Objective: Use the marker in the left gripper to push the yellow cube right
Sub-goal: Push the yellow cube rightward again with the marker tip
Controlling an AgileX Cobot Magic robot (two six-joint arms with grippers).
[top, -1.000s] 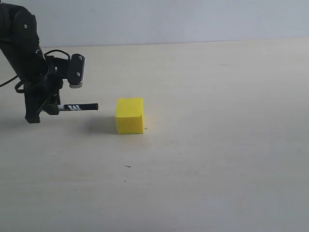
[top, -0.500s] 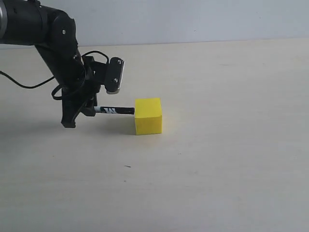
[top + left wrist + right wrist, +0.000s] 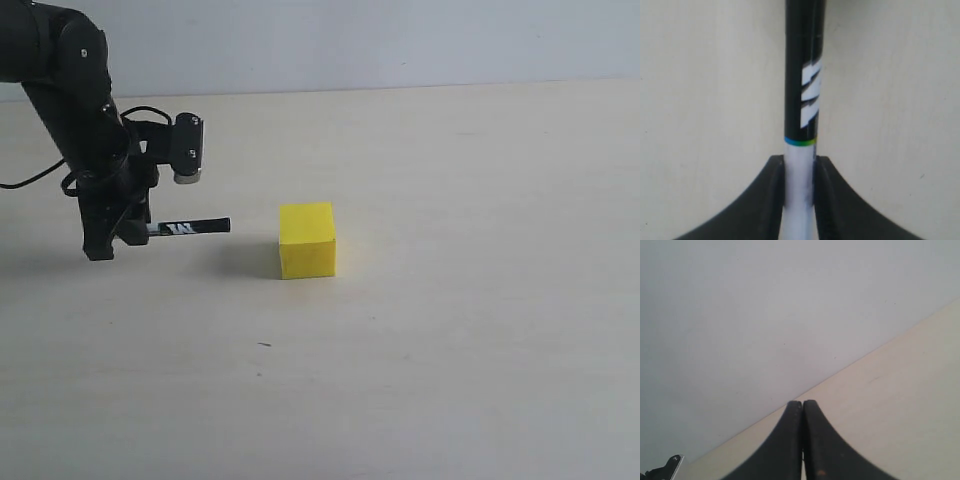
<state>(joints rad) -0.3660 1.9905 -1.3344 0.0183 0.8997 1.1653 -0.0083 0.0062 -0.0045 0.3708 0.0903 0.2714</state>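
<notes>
The yellow cube [image 3: 307, 240] rests on the pale table, near the middle of the exterior view. To its left my left gripper [image 3: 135, 231] is shut on the marker [image 3: 190, 227], which lies level and points its black tip at the cube with a clear gap between them. In the left wrist view the two black fingers pinch the marker's [image 3: 802, 100] white barrel at my left gripper [image 3: 800, 165], and the black labelled part runs out ahead; the cube is out of that view. My right gripper [image 3: 802, 404] is shut on nothing, facing the wall and table edge.
A small grey-tipped camera module [image 3: 187, 150] sits on the left arm above the marker. The pale wooden table [image 3: 450, 330] stretches right of the cube, with a grey wall [image 3: 400, 40] behind it.
The marker's tip met the cube and slid it right about a cube's half-width. The left arm has since drawn back left, leaving a gap between tip and cube.
</notes>
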